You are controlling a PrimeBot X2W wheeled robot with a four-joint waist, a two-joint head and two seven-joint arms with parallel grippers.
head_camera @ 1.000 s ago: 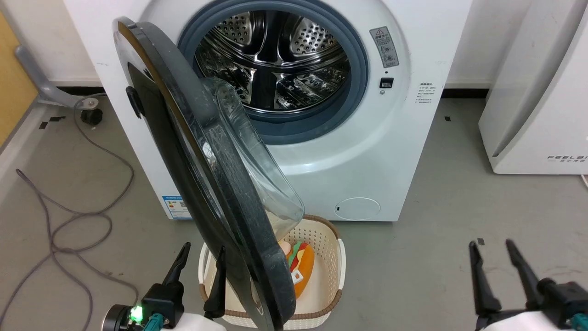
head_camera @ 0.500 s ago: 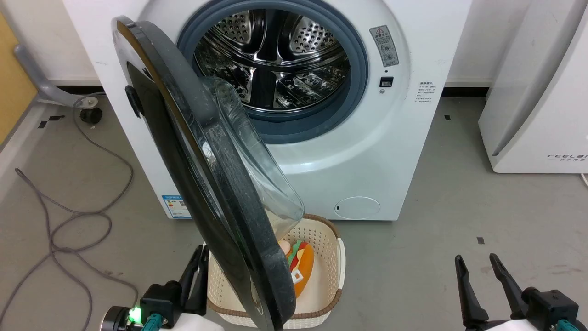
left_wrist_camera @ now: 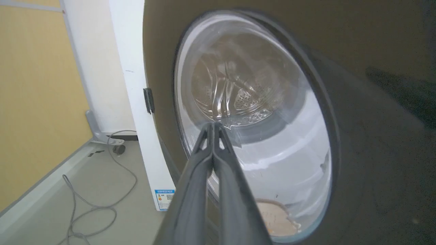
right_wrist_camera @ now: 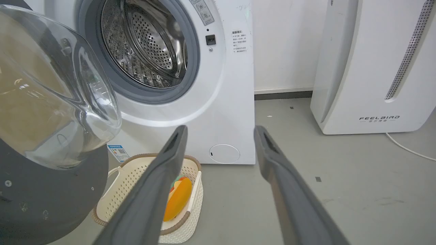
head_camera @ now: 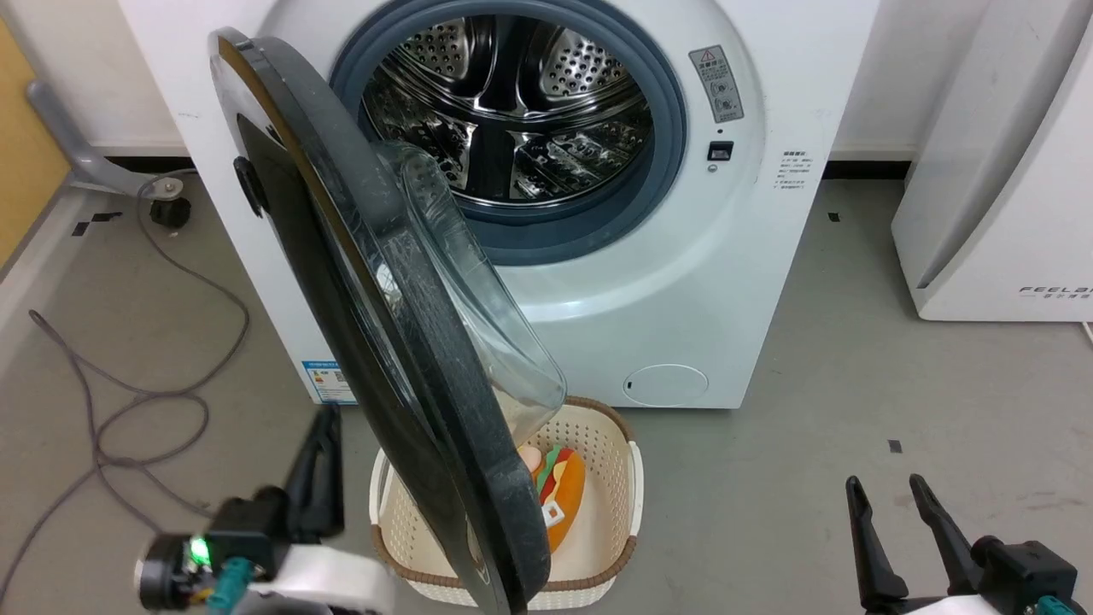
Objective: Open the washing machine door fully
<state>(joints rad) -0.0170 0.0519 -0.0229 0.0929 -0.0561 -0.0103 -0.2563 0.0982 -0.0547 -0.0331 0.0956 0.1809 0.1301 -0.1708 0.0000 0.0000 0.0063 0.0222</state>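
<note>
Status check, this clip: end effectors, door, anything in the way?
Left end effector shut, empty, at door outer face. Right end effector open, empty. Door partly open, not fully. Basket below door's free edge.

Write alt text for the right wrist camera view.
The washing machine door stands swung open at left, glass bowl bulging, steel drum exposed. A cream basket holding an orange toy sits behind the open right tool.

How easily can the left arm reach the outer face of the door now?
Probably easily, yes. The left tool, shut, is beside the outer face of the door, and nothing stands between them; its wrist view looks straight at the glass.
</note>
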